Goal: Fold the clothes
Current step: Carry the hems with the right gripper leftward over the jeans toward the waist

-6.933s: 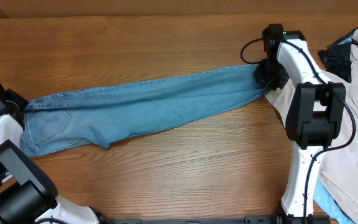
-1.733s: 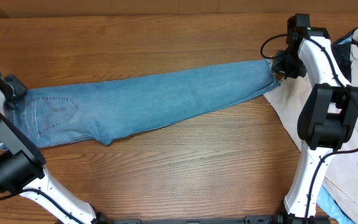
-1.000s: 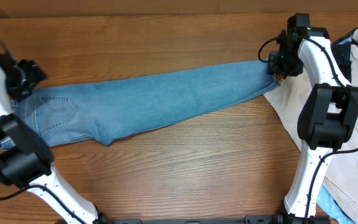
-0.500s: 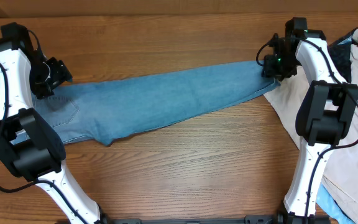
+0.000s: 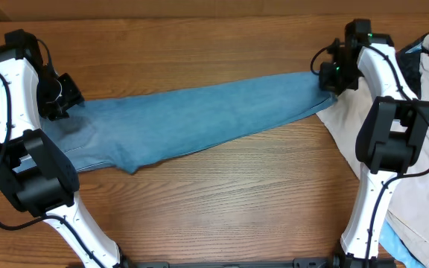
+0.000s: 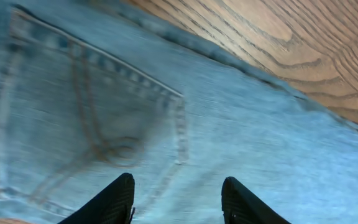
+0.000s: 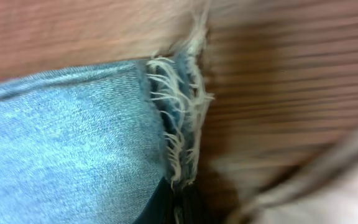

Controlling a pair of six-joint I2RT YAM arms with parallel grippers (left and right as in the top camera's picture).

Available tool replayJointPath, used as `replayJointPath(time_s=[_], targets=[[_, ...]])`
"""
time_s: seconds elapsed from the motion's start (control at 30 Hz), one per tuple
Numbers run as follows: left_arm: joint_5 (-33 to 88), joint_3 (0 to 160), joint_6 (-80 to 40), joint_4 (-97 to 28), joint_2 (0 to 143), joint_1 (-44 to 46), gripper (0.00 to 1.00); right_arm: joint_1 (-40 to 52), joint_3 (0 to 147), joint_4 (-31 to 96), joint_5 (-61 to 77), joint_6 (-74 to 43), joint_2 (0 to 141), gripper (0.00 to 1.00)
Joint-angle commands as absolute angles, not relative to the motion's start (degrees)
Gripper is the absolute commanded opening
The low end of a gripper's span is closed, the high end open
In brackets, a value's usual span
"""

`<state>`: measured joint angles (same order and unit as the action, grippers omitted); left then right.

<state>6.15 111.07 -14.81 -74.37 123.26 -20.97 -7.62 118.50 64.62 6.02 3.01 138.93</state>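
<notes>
A pair of light-blue jeans (image 5: 199, 119) lies stretched flat across the wooden table (image 5: 222, 201), the waist end at the left and the doubled legs slanting away toward the far right, where they end just beside a heap of pale garments (image 5: 423, 134) at the table's right edge. The left gripper (image 5: 59, 100) hangs over the waist end at the far-left corner of the denim; the left wrist view shows its two black fingers (image 6: 107, 202) spread well apart with nothing between them, above a curve-stitched back pocket (image 6: 86, 118). The right gripper (image 5: 328, 78) sits at the far-right tip of the legs, right at the frayed hem (image 7: 179, 118), whose white threads run down toward the dark fingers at the bottom of the blurred right wrist view. Whether those fingers have closed on the hem cannot be told from either view.
</notes>
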Motion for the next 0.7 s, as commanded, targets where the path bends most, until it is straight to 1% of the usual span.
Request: replayJointPath(time_s=[0.0, 0.13, 0.17, 0.3, 0.43, 0.67], targets=[[5.56, 112.29, -14.79, -74.48, 123.57, -20.56, 0.5, -12.67, 123.26, 65.56, -0.54, -0.69, 133.25, 0.04], [5.34, 112.29, -14.76, -73.8, 123.57, -20.56, 0.52, -13.85, 123.9, 67.42, -2.35, -0.73, 130.21, 0.04], [5.39, 112.29, -14.79, -73.63, 123.57, -20.56, 0.54, -13.85, 123.9, 67.88, -1.87, -0.71, 129.64, 0.04], [5.39, 112.29, -14.76, -73.54, 123.57, -20.56, 0.59, -10.37, 123.9, 69.41, 1.23, -0.69, 127.31, 0.04], [5.32, 112.29, -13.91, -73.76, 123.57, -20.56, 0.61, -2.81, 123.9, 71.24, 1.56, -1.15, 125.84, 0.04], [5.32, 112.29, -13.67, -73.69, 123.59, -20.56, 0.61, 14.85, 123.87, 70.59, 4.45, -7.62, 125.69, 0.04]])
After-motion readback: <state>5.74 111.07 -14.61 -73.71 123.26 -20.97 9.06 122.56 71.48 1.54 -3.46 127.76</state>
